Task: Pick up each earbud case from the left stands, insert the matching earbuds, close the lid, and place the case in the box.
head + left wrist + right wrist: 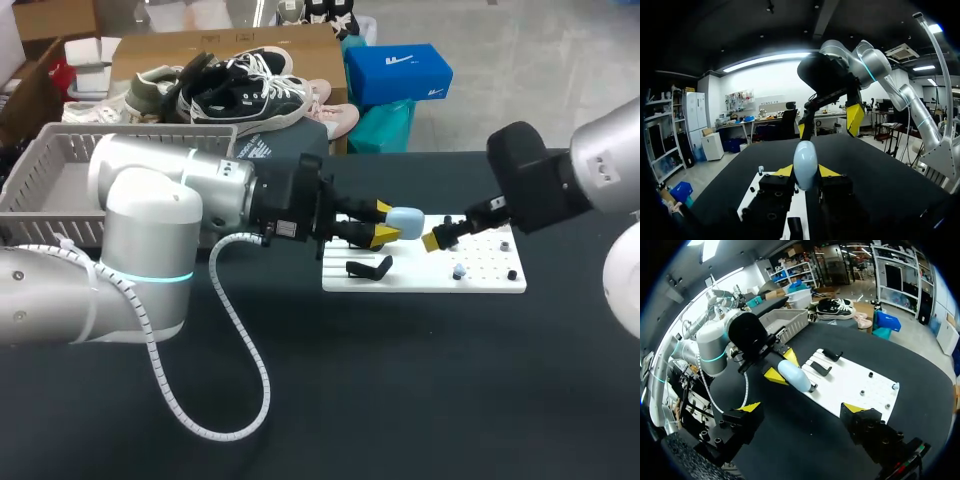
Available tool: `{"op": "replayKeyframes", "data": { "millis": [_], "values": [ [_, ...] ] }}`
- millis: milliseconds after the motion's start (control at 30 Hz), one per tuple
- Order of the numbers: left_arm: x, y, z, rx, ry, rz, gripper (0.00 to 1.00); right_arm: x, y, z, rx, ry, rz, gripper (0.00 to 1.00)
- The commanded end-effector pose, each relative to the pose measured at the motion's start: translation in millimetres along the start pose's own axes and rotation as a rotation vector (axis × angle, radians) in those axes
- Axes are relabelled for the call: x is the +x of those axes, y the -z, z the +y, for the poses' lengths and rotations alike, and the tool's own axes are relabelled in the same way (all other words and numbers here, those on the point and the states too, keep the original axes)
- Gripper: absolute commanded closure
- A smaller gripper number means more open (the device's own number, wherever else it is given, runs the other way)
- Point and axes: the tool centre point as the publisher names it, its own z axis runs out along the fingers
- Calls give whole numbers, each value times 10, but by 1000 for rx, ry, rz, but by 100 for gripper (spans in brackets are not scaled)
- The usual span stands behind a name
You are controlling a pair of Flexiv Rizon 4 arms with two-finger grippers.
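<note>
Two arms meet over the black table (400,400). The left gripper (385,222) comes in from the left and has its two yellow fingers shut on a pale blue earbud case (405,219), one finger on each side. The case is up in the air, above the near left part of a white board (430,283), and its lid looks shut. The right gripper (438,238) is just beside the case. Its fingers are wide apart and have nothing in them. On the board, a black stand (370,268) lies under the left gripper, and a small blue earbud (459,270) sits further right. A grey basket (60,150) stands at the back left of the table, well apart from the case.
</note>
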Motion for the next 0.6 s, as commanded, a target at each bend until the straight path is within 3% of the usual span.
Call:
{"op": "replayKeyframes", "data": {
  "millis": [33, 600],
  "values": [
    [9, -5, 16, 3, -1, -3, 100, -68, -124, -15, 3, -2, 13, 0],
    [9, -5, 16, 3, -1, -3, 100, -170, -295, -99, 22, -9, 36, 0]
  ]
}}
